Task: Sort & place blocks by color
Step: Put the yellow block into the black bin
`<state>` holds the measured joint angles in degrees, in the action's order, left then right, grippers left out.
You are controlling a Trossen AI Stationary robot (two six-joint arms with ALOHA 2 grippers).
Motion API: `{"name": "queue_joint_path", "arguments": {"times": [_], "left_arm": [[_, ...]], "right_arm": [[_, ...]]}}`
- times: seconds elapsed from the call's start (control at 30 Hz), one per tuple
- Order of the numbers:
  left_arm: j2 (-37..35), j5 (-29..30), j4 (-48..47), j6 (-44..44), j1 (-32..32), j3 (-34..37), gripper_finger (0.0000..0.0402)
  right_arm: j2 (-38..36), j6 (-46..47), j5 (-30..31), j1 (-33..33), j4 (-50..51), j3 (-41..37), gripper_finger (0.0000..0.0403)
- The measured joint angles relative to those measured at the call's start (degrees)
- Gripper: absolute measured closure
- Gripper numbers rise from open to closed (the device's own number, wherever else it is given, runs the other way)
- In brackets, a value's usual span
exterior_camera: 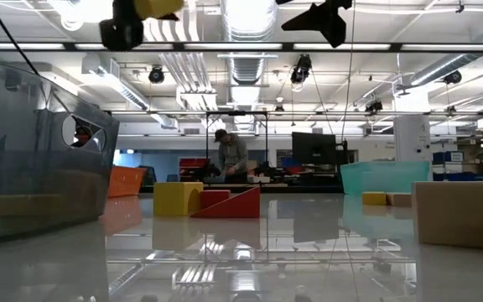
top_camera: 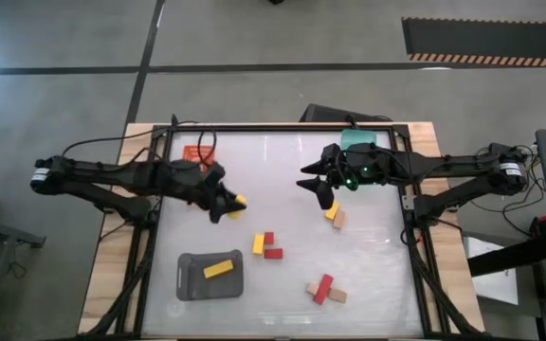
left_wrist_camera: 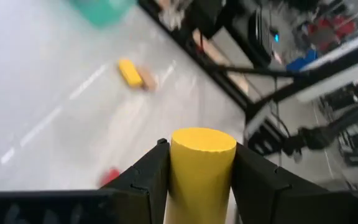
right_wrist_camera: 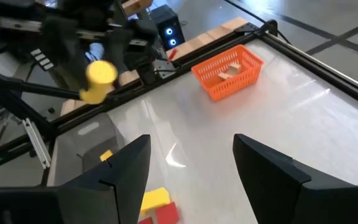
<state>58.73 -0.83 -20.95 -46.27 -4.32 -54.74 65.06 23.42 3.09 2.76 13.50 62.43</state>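
Observation:
My left gripper [top_camera: 229,201] hangs over the table's middle left, shut on a yellow cylinder block [left_wrist_camera: 202,168], which the right wrist view also shows [right_wrist_camera: 98,78]. My right gripper [right_wrist_camera: 191,152] stands open in the air over the middle right [top_camera: 314,186], with nothing between its fingers. Loose blocks lie flat on the table: a yellow one [top_camera: 259,243] beside two red ones [top_camera: 272,247], a yellow and tan pair [top_camera: 335,216], and a red and tan group [top_camera: 324,289]. A yellow block [top_camera: 218,269] lies in the grey tray [top_camera: 190,282]. My left gripper pinches the yellow cylinder's curved sides [left_wrist_camera: 178,180] between its two fingers [left_wrist_camera: 146,177]. The cylinder's round end face [left_wrist_camera: 204,139] shows between the fingertips. The fingers point toward the table's right, slanting a little down. The block is lifted clear of the table.
An orange tray [right_wrist_camera: 229,73] holding tan blocks stands at the far left. A green tray [top_camera: 358,140] stands at the far right under my right arm. The table's metal frame [top_camera: 413,227] runs along its edges. A person works at a bench [exterior_camera: 229,159] far behind.

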Motion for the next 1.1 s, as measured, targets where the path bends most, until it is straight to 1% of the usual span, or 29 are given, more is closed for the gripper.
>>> {"name": "queue_joint_path", "arguments": {"times": [0.1, 0.23, 0.43, 0.53, 0.63, 0.83, 0.97, 1.1], "left_arm": [[1.2, -0.9, -6.2, -2.4, -3.4, -2.6, 0.0277], [4.9, -3.6, -14.9, -4.4, -8.0, -7.1, 0.0277], [12.5, -8.4, -30.5, -4.4, -14.8, -14.9, 0.0276], [16.0, -9.9, -35.8, -4.3, -17.4, -17.9, 0.0276], [19.0, -10.1, -36.6, -3.4, -19.8, -19.0, 0.0276], [24.8, -10.0, -36.6, -0.8, -23.6, -19.0, 0.0276], [28.4, -8.3, -36.6, 2.1, -25.7, -18.9, 0.0276], [31.5, -4.9, -36.6, 4.8, -27.0, -18.9, 0.0276]], "right_arm": [[0.2, 0.0, 0.0, 0.0, 0.0, 0.0, 0.0184], [0.2, 0.0, 0.0, 0.0, 0.1, 0.0, 0.0184], [0.2, -0.4, 0.0, 0.0, 0.5, 0.0, 0.0184], [0.2, -0.4, 0.0, 0.0, 1.8, 0.0, 0.0184], [0.2, -0.4, 0.0, 0.0, 3.0, 0.0, 0.0184], [0.2, -0.4, 0.0, 0.0, 4.6, 0.0, 0.0184], [0.2, -0.4, 0.0, 0.0, 5.3, 0.0, 0.0184], [0.2, 0.0, 0.0, -0.1, 6.6, 0.0, 0.0184]]}}
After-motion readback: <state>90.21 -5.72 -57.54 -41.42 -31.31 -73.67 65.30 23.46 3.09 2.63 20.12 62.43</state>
